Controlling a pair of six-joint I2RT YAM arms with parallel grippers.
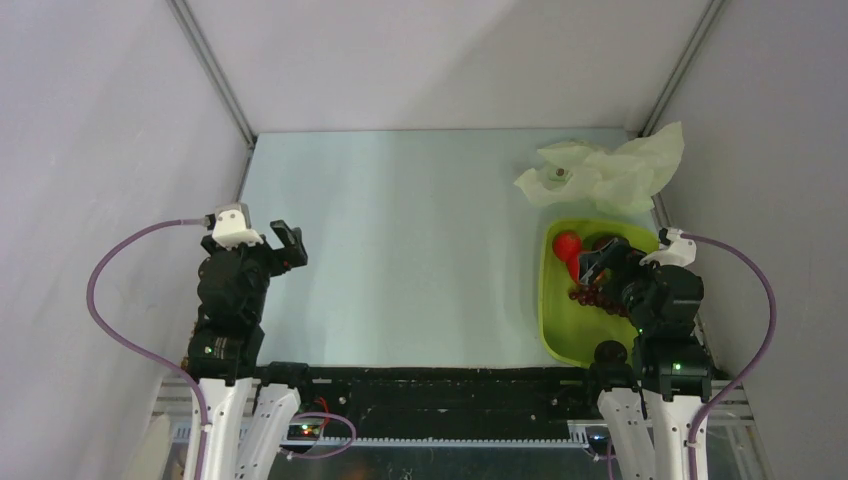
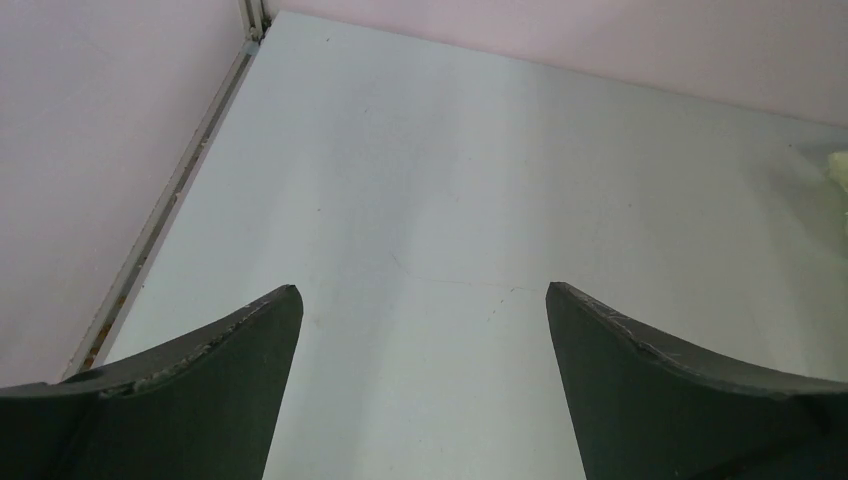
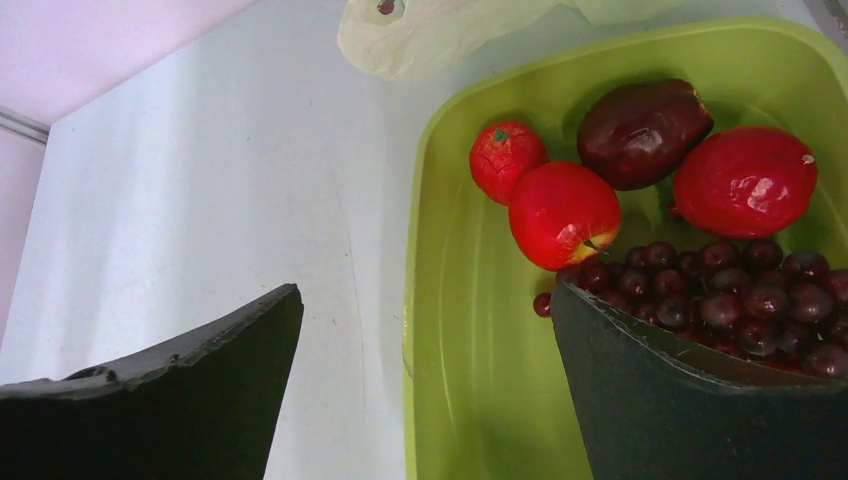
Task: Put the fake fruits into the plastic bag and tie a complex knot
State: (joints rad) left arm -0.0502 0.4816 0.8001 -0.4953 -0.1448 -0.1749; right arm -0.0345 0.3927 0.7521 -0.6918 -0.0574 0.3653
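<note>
Both grippers empty, fruits lying in the tray.
The left gripper (image 2: pixel 420 290) gapes wide over the table (image 2: pixel 430 150). The right gripper (image 3: pixel 422 290), equally wide, hovers at the lime-green tray (image 3: pixel 450 400) holding the fake fruits (image 3: pixel 563 215). The plastic bag (image 1: pixel 600 172) lies crumpled beyond.

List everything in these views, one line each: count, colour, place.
plastic bag: one, pale cream film with small prints, crumpled at the table's far right, beyond the tray
tray: one, lime green, right side of the table
red fruits: three, bright red, far end of the tray
maroon fruit: one, dark maroon, in the tray among the red ones
grape cluster: one, dark purple-red, in the tray, partly hidden by a right tool finger
table: one, pale blue-grey
walls: pale grey, around the table
arms: two, black and white, near edge
left tool: black, open, over bare table
right tool: black, open, over the tray's left rim
</note>
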